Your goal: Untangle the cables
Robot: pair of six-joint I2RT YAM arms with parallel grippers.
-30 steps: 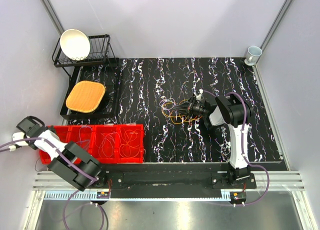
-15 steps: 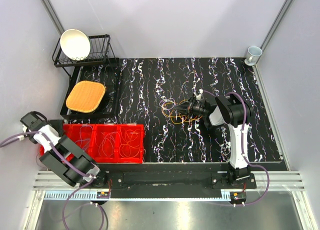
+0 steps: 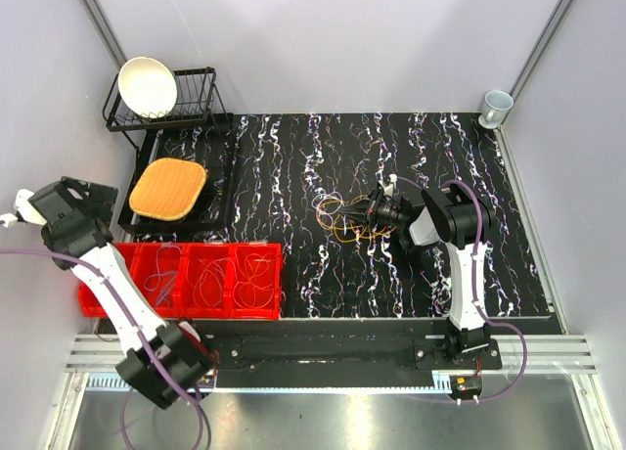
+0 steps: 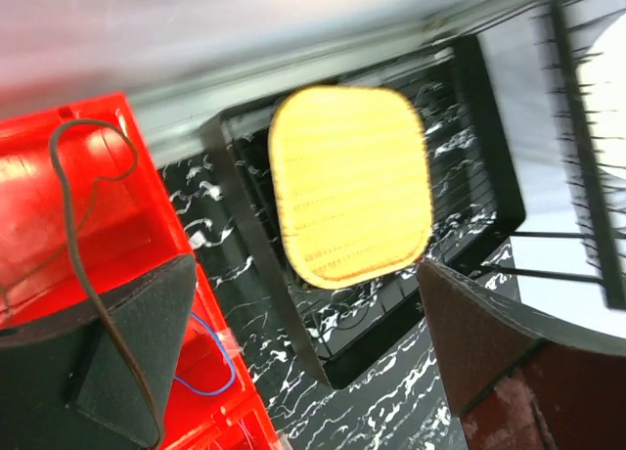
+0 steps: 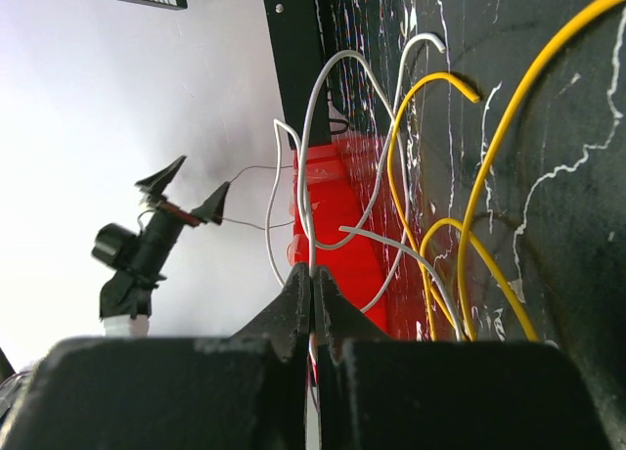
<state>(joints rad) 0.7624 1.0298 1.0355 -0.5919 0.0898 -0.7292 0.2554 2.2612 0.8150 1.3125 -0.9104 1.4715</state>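
The tangled cables (image 3: 342, 217), yellow, orange and whitish loops, lie mid-mat. My right gripper (image 3: 372, 215) is at their right edge, shut on a white cable (image 5: 323, 127) that rises from between its closed jaws (image 5: 313, 274). Yellow cable loops (image 5: 499, 147) curve beside it. My left gripper (image 3: 83, 198) hovers by the left wall above the red bin (image 3: 98, 308), jaws wide apart (image 4: 305, 269) and gripping nothing. A thin dark wire (image 4: 68, 205) trails across its left finger pad (image 4: 127, 352) into the bin. A blue cable (image 4: 220, 362) lies in the bin.
The red bin's compartments hold separate coiled cables (image 3: 256, 279). A yellow woven mat (image 3: 168, 189) lies on a black tray behind the bin. A wire rack with a white bowl (image 3: 147, 86) stands back left, and a cup (image 3: 496, 106) back right.
My left gripper went from shut to wide open and swung up and back from the bin's left end toward the wall. The right gripper and the tangle have not moved.
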